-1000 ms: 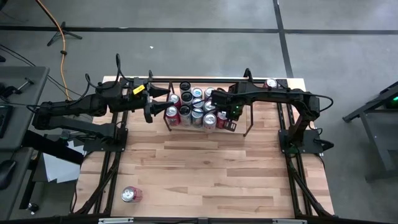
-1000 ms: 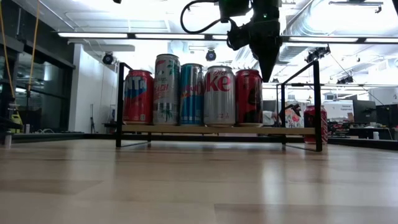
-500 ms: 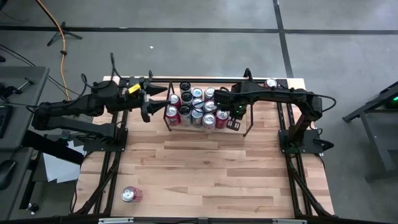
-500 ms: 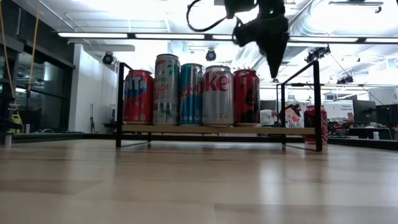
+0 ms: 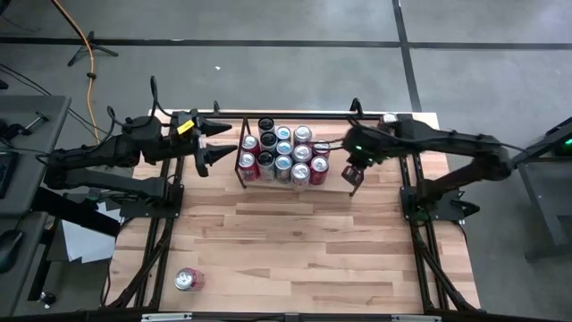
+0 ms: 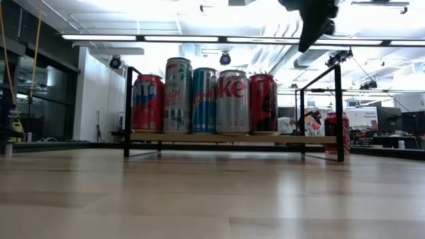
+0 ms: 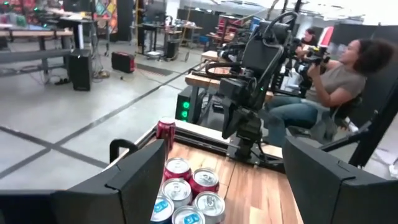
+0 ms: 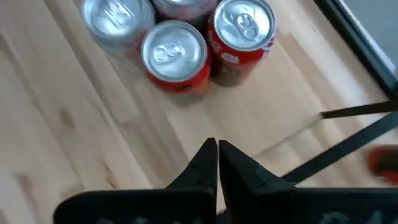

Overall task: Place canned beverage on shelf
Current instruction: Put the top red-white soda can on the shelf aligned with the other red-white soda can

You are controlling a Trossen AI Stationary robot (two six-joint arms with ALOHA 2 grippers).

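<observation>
The low black metal-rod shelf (image 5: 295, 161) stands at the table's far edge, most of it packed with upright aluminium beverage cans (image 5: 281, 154) and only its right end bare. The right gripper (image 5: 351, 173), fingers pressed shut and empty, hangs over the shelf's right end, just beside the nearest red cans (image 8: 177, 59). The left gripper (image 5: 217, 143), jaws parted and empty, sits just off the shelf's left edge. One red can (image 5: 188, 280) lies alone near the wooden table's (image 5: 295, 250) front-left corner, well apart, with open tabletop between.

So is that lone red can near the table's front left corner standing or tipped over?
Standing: the lone red can shows its round silver top facing straight up.
</observation>
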